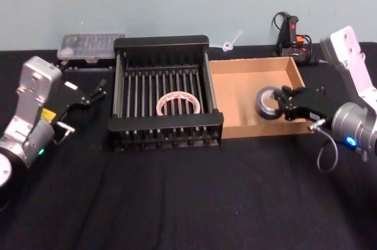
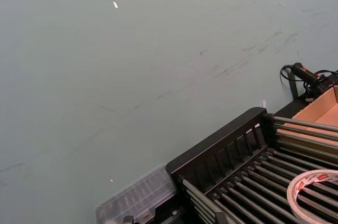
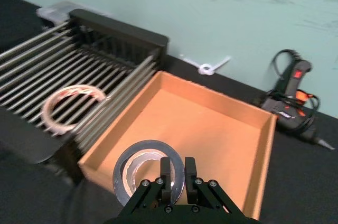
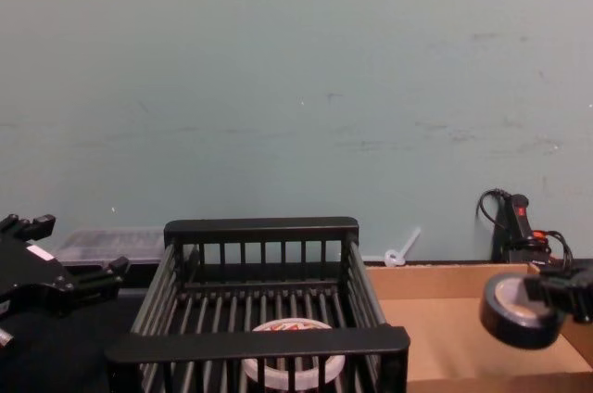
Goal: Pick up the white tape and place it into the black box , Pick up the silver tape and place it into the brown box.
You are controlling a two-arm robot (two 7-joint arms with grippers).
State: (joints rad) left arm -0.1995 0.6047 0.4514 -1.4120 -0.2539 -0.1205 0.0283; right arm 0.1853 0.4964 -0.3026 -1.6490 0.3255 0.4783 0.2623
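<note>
Over the brown box (image 1: 235,94), my right gripper (image 1: 287,104) reaches leftward, fingers clamped on the silver tape (image 1: 270,103). My left gripper (image 1: 93,93) hangs spread left of the black box (image 1: 160,42), which holds the white tape (image 1: 177,103).

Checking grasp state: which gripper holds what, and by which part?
Right gripper pinches the silver tape by its ring wall, above the brown box. Left gripper holds nothing.
</note>
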